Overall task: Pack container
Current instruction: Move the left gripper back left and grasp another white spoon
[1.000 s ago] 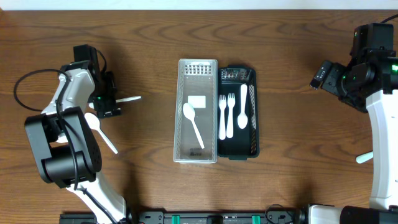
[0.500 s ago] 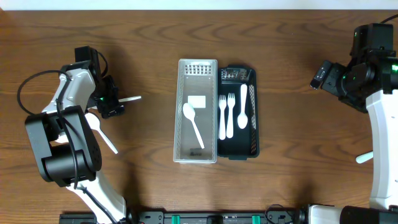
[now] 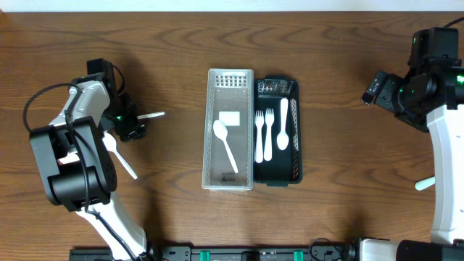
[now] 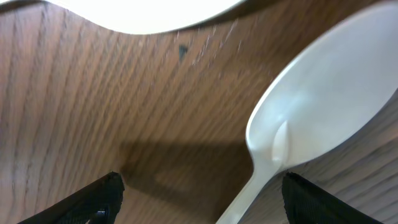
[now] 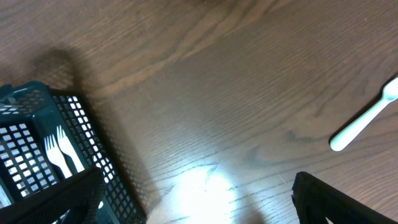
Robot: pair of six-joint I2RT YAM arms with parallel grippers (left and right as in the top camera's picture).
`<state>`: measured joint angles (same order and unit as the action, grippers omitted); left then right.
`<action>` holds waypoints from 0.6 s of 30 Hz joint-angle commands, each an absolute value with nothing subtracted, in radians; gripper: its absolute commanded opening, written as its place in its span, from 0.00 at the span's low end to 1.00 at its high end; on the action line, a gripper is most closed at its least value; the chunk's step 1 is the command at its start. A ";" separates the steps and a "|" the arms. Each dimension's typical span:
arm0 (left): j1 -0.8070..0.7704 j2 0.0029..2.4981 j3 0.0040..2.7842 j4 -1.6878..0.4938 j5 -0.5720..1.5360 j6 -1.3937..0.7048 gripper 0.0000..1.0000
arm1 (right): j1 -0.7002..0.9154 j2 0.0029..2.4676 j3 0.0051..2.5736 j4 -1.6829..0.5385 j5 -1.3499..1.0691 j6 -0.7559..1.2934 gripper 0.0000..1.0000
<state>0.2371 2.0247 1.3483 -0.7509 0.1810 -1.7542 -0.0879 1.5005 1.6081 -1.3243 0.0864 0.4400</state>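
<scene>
A clear tray (image 3: pixel 209 109) at the table's middle holds a white spoon (image 3: pixel 226 147). A black basket (image 3: pixel 296 163) beside it holds two white forks (image 3: pixel 264 135) and other white cutlery. A white spoon (image 3: pixel 117 154) lies on the wood at the left; its bowl fills the left wrist view (image 4: pixel 326 102). My left gripper (image 3: pixel 131 129) is open low over that spoon, whose handle runs between the fingers (image 4: pixel 199 205). My right gripper (image 3: pixel 376 88) is open and empty (image 5: pixel 196 205), far right of the basket (image 5: pixel 93 149).
The handle of the spoon under the left gripper sticks out just right of it. Another white utensil (image 3: pixel 425 184) lies at the right edge; it also shows in the right wrist view (image 5: pixel 365 118). Arm bases stand along the front edge.
My left gripper has shifted slightly toward the front, closer over the loose spoon. The right arm has not moved.
</scene>
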 commanded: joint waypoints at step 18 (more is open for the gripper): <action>0.245 2.039 1.346 -0.822 0.180 -1.758 0.46 | -0.098 1.499 1.608 -1.328 0.104 0.440 0.99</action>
